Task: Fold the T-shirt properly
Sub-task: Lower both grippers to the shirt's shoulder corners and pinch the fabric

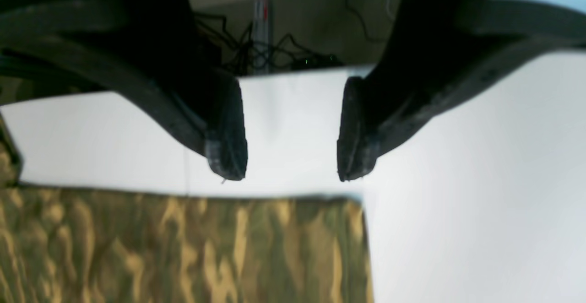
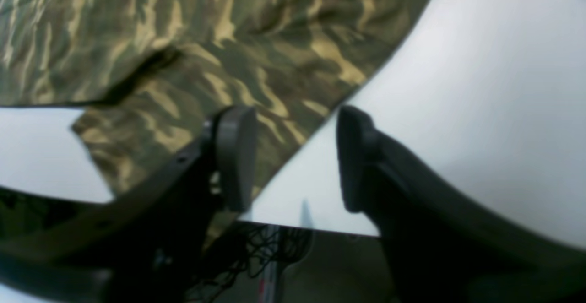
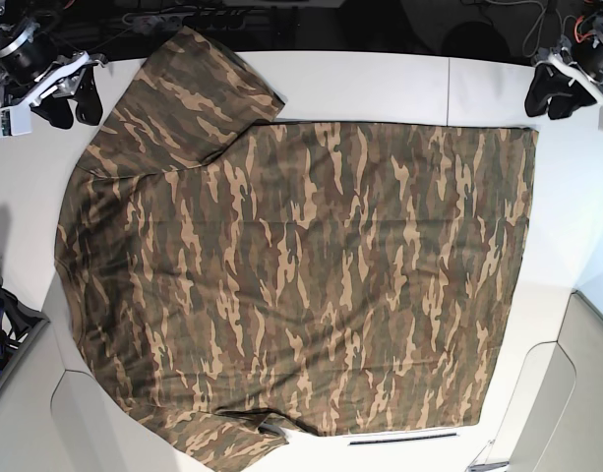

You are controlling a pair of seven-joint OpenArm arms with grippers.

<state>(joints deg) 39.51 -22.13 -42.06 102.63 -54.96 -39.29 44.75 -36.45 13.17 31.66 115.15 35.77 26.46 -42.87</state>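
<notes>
Both grippers, left gripper [image 1: 293,175] and right gripper [image 2: 293,156], hover with jaws apart, holding nothing; the soft, light camouflage-print fabric T-shirt [image 3: 301,275] lies spread flat across the white table [image 3: 380,84] (limp, likely best pinched at its far corners).

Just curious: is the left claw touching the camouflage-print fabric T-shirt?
Apart. The left wrist view shows the open left claw over bare white table, short of the shirt's edge.
</notes>
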